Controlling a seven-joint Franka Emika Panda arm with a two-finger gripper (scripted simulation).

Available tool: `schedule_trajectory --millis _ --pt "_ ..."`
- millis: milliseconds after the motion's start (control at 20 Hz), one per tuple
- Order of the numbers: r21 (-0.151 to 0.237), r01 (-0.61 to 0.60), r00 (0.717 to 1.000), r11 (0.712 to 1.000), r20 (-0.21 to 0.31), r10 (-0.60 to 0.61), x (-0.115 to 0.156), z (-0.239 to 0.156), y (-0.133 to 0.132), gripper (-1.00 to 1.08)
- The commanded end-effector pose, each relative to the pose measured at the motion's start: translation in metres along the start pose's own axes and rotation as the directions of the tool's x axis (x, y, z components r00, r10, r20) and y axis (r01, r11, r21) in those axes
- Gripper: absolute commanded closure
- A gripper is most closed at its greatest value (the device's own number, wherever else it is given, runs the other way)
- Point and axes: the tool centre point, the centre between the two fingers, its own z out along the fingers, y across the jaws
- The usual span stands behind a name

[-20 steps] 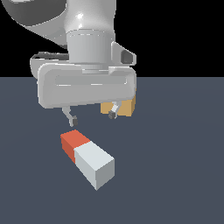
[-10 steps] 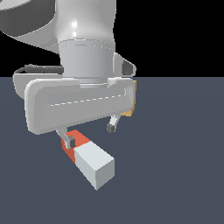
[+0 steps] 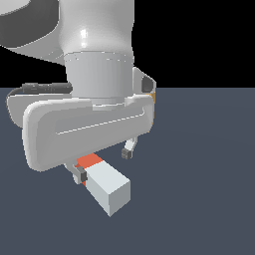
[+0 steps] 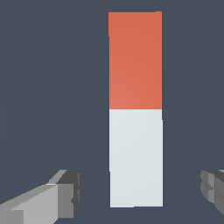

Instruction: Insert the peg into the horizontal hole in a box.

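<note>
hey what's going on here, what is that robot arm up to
A single robot arm is lowering its open gripper over a peg lying flat on the dark floor. The peg is part red-orange, part white-grey. In the wrist view the two fingers sit on either side of its white end with clear gaps, so nothing is gripped yet. The box is almost wholly hidden behind the arm, so the insertion has not begun.

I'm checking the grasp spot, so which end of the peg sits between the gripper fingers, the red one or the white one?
The white end of the peg. The open gripper straddles it near its tip, while the red-orange section lies beyond the fingers.
</note>
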Motion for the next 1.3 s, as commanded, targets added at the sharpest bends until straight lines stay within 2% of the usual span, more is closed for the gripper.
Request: schedule_trajectory --millis 0,250,700,950,1000,1250 --pt "-0.001 0.006 1.000 1.000 0.001 -0.006 -0.001 0.001 0.000 -0.92" --pt "0.000 0.003 1.000 1.000 0.000 -0.003 0.000 0.006 0.000 -0.92" --pt "0.000 0.006 1.000 1.000 0.000 -0.006 0.000 0.044 0.000 -0.92" --pt "0.000 0.007 1.000 1.000 0.001 -0.007 -0.001 0.051 0.001 -0.92" --pt "0.000 0.007 1.000 1.000 0.001 -0.007 -0.001 0.051 0.001 1.08" --pt "0.000 0.007 1.000 1.000 0.001 -0.007 -0.001 0.051 0.001 1.08"
